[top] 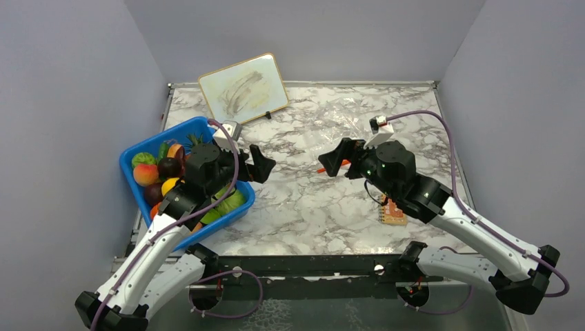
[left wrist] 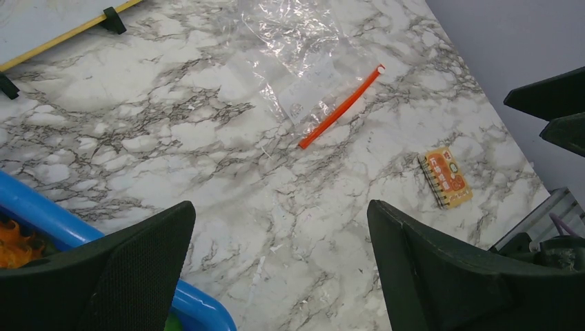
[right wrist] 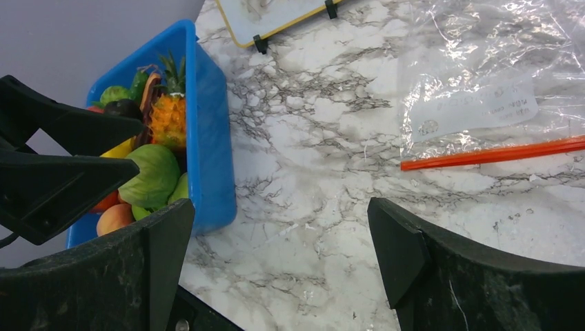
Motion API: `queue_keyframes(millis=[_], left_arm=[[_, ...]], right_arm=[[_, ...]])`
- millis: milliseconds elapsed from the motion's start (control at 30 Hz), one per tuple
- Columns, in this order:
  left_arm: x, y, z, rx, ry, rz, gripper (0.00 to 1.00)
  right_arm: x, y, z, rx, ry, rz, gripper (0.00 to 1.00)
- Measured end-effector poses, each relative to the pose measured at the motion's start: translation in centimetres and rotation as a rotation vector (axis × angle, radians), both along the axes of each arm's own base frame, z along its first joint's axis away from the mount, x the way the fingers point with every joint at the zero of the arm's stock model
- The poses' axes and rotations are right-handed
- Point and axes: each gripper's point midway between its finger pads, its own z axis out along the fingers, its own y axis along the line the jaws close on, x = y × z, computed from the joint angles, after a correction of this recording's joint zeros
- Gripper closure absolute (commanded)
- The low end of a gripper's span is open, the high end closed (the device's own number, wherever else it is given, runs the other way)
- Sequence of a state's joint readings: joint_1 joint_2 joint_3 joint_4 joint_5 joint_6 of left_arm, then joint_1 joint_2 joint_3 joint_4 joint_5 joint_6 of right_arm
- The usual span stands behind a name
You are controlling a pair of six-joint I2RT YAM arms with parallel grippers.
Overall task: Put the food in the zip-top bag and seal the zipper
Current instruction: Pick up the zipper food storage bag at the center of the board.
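Note:
The clear zip-top bag (top: 338, 117) lies flat on the marble table, its orange-red zipper (left wrist: 341, 107) at the near rim. The zipper also shows in the right wrist view (right wrist: 493, 154). The food (top: 165, 169) is piled in a blue tub (top: 162, 138) at the left; a spiky-leaved pineapple (right wrist: 167, 114) and a green piece (right wrist: 152, 176) show there. My left gripper (top: 265, 167) is open and empty, just right of the tub. My right gripper (top: 331, 160) is open and empty, above the zipper's left end, facing the left one.
A framed whiteboard (top: 243, 86) leans at the back left. A small orange spiral notebook (top: 393, 210) lies under my right arm, also in the left wrist view (left wrist: 446, 177). Grey walls close in the table on three sides.

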State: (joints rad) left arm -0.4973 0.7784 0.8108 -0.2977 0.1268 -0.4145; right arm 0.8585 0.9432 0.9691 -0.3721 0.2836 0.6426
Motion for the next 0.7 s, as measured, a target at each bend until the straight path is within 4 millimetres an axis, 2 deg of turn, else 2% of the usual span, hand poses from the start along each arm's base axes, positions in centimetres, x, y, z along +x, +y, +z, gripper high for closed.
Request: queue_keyframes(millis=[467, 600, 700], left_arm=[[0.0, 0.9, 0.9, 0.003, -0.045, 0.037, 0.00], [-0.1, 1.1, 0.1, 0.012, -0.037, 0.043, 0.00], [-0.1, 1.3, -1.1, 0.028, -0.023, 0.048, 0.00]], right_arm=[[0.5, -0.3, -1.3, -0.027, 0.007, -0.028, 0.00], [1.2, 0.1, -2.8, -0.089, 0.015, -0.029, 0.02], [1.9, 0.7, -4.7, -0.159, 0.033, -0.016, 0.05]])
